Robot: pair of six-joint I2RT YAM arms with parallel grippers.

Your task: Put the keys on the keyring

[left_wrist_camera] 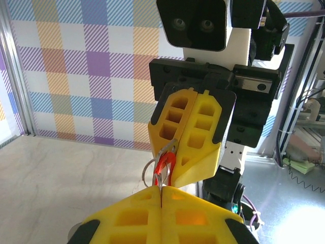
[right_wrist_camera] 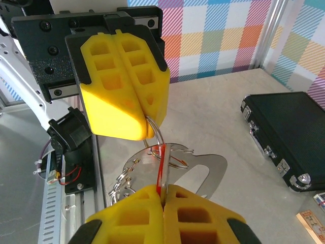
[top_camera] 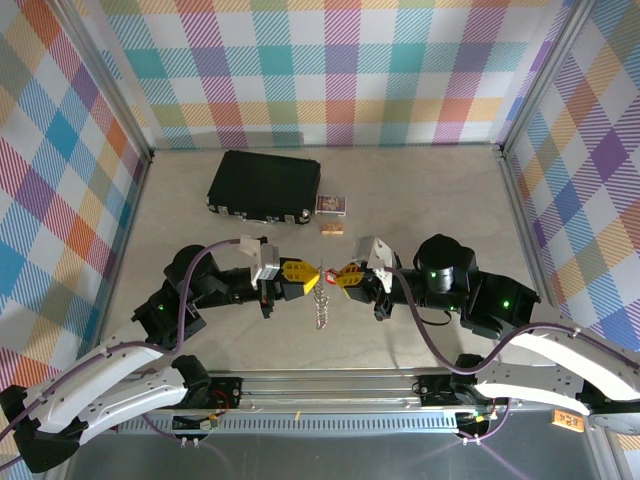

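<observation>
My two grippers meet tip to tip above the middle of the table. The left gripper is shut on a thin grey metal ring. That ring runs to the red keyring tag. The right gripper is shut on the tag, seen edge-on, with a silvery strip pressed against it. A flat silvery key with a looped outline hangs just behind the tag, threaded by wire rings. A short chain of silvery pieces dangles below.
A black case lies at the back left of the table. A red-and-white card box and a small tan block sit beside it. Checked walls enclose the table on three sides.
</observation>
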